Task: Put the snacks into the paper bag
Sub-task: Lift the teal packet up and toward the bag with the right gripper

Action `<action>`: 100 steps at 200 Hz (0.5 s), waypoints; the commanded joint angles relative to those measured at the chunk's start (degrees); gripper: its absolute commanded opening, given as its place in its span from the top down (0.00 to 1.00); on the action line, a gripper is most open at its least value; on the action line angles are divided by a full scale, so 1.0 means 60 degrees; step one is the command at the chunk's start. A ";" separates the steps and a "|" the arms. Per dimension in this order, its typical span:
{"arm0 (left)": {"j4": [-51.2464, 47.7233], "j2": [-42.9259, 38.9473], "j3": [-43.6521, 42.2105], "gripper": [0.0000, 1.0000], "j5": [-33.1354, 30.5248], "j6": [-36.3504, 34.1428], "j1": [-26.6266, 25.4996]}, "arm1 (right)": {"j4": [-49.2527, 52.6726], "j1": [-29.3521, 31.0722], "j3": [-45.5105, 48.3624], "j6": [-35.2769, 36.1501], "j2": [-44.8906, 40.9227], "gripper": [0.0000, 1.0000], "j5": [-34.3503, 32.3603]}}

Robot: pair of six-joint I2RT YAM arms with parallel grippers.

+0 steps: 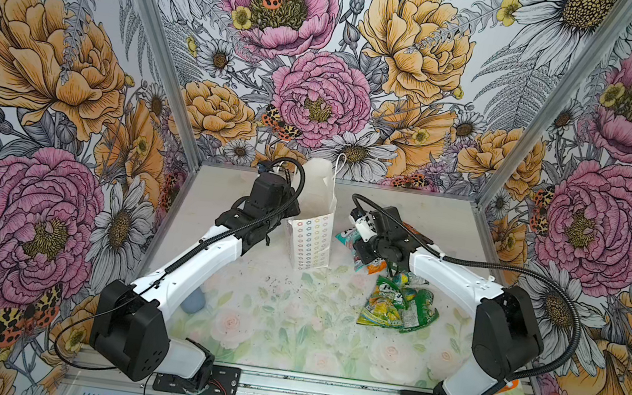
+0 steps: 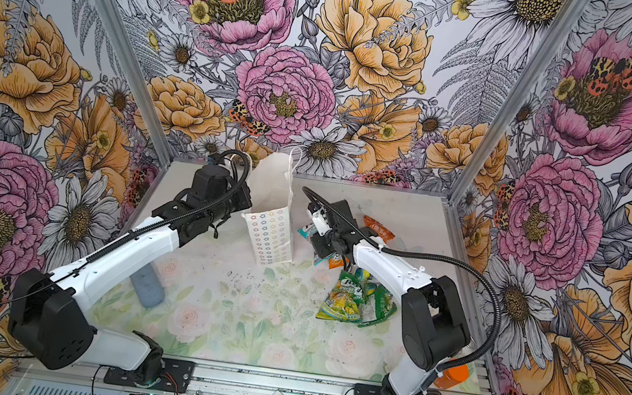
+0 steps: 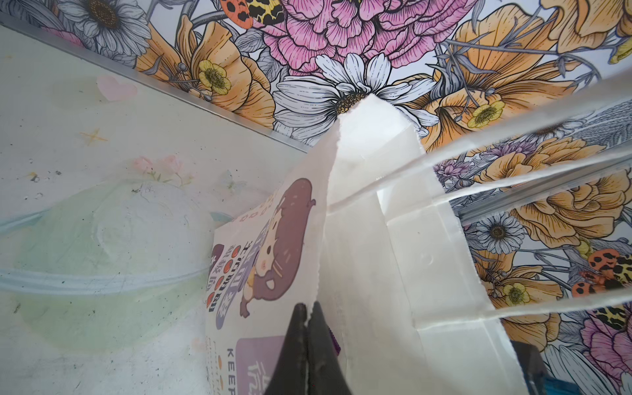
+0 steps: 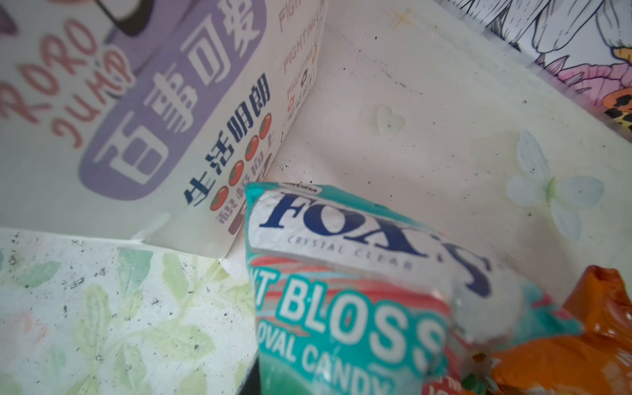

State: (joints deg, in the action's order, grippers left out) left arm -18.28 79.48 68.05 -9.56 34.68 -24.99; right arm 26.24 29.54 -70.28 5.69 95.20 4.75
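Paper bag (image 1: 312, 227) is standing tall on the tabletop (image 1: 287, 329), near the middle of the back edge, with its open mouth pointing up. The left arm (image 1: 191, 265) is reaching in from the left side. In the left wrist view its jaws are clenching tight on the top rim of the bag's printed wall, and I think this is keeping the mouth open.

The right arm (image 1: 454, 277) is bending down over the snacks (image 1: 396, 302). They are lying in a heap on the right half of the tabletop, just beside the bag. An orange packet (image 4: 564, 342) and a teal packet (image 4: 342, 273) are lying nearest the bag.

The right jaws are hiding under the wrist, but they are a little open. The teal packet is running right down to where they are, so I think they are pinching it by its near end. Its long side is pointing toward the bag's bottom corner.

The bag's mouth is sitting up and to the left of these jaws. So the right arm is going to need a high lift before going over the rim.
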 commanded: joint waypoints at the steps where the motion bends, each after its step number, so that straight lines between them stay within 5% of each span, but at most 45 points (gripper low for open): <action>1: 0.0088 -0.0225 -0.0151 1.00 0.0145 0.0226 0.0050 | 0.0306 -0.0060 -0.0464 0.0112 -0.0779 0.87 0.0023; 100: 0.0220 -0.0195 -0.0160 1.00 0.0231 0.0257 0.0059 | 0.0552 -0.0133 -0.1747 -0.0256 -0.2742 0.96 0.0609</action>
State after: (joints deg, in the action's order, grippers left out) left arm -17.74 79.48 67.85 -9.39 35.70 -24.99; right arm 31.35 29.15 -76.01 5.45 82.63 5.52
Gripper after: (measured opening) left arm 0.050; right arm 0.246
